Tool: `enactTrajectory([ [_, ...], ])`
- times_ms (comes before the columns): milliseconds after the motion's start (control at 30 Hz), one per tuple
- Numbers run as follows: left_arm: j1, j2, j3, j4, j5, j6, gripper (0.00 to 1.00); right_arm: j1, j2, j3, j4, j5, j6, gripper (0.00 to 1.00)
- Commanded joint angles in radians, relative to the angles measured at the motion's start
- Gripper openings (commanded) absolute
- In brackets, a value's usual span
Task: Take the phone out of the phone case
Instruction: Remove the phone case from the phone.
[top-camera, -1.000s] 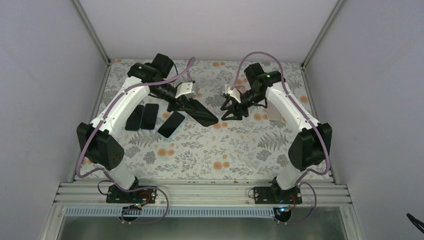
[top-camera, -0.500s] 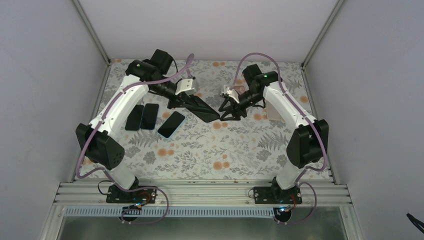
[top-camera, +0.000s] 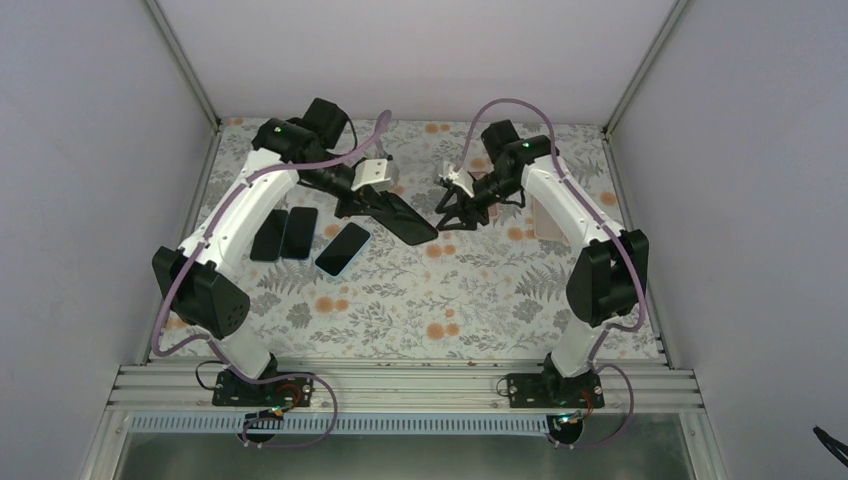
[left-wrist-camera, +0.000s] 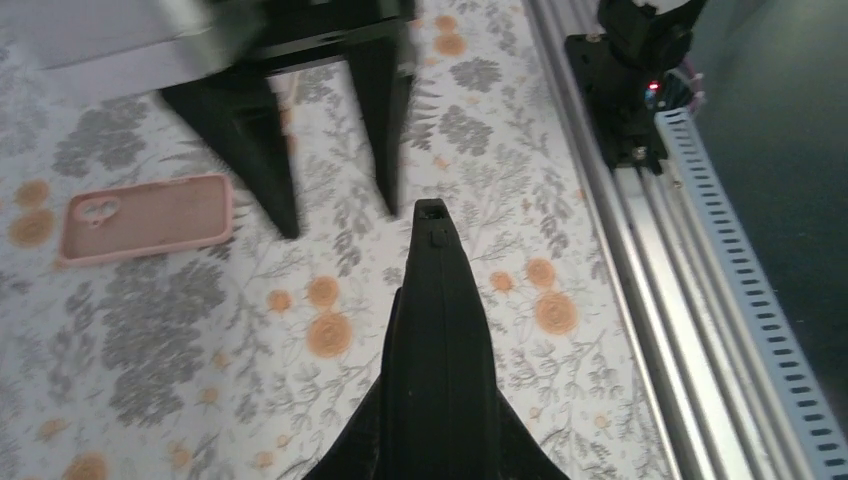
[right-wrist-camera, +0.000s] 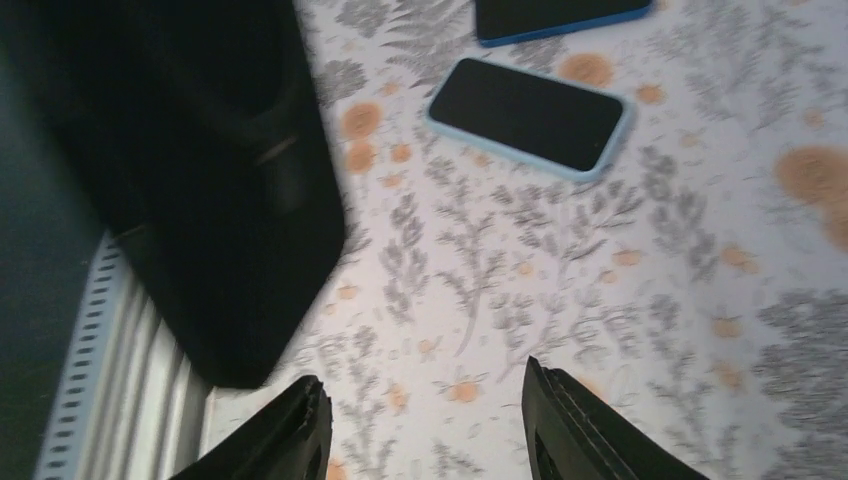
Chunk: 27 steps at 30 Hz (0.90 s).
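Two sets of fingers meet near the upper middle of the top view. The left gripper (top-camera: 372, 203) is pinched narrow on the black phone (top-camera: 408, 222), a flat matte slab with rounded corners held clear of the cloth. Its free end points at the right gripper (top-camera: 452, 212), whose tips sit just beside that end; whether they touch cannot be told.

In the left wrist view the phone shows edge-on, a thin dark blade at lower centre, and where case ends and phone begins cannot be made out. The right gripper's fingers (right-wrist-camera: 290, 435) stand moderately apart with only cloth between them. The phone is a blurred black mass at the upper left of that view.

On the floral tablecloth (top-camera: 400, 300) lie a smooth pink case (left-wrist-camera: 148, 218) with a camera cut-out, a glossy phone in a pale blue case (right-wrist-camera: 528, 115), and two dark phones (top-camera: 283, 234) side by side at the left.
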Motion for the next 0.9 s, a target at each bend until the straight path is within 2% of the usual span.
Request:
enactTrajectory([
  [0,-0.058,-0.032,-0.006,-0.049,0.106,0.021,0.02,-0.012,0.028,0.078,0.122,0.047,0.074,0.5],
  [200,-0.08,-0.042,-0.034,-0.048,0.104,0.021,0.02,-0.012,0.089,0.207,0.121,0.055,0.122,0.51],
  [333,-0.079,-0.043,-0.036,-0.041,0.058,0.019,0.02,-0.013,0.089,0.228,0.039,0.056,0.06,0.53],
  [567,-0.078,-0.061,-0.047,-0.018,0.014,-0.003,0.02,-0.013,-0.089,-0.001,-0.076,0.081,-0.102,0.6],
  [667,-0.078,-0.065,-0.05,-0.002,0.005,-0.012,0.02,0.013,-0.173,-0.091,-0.076,0.083,-0.114,0.61],
  [867,-0.078,-0.046,-0.025,0.003,0.008,-0.023,0.02,0.036,-0.201,-0.18,-0.034,0.062,-0.083,0.6],
])
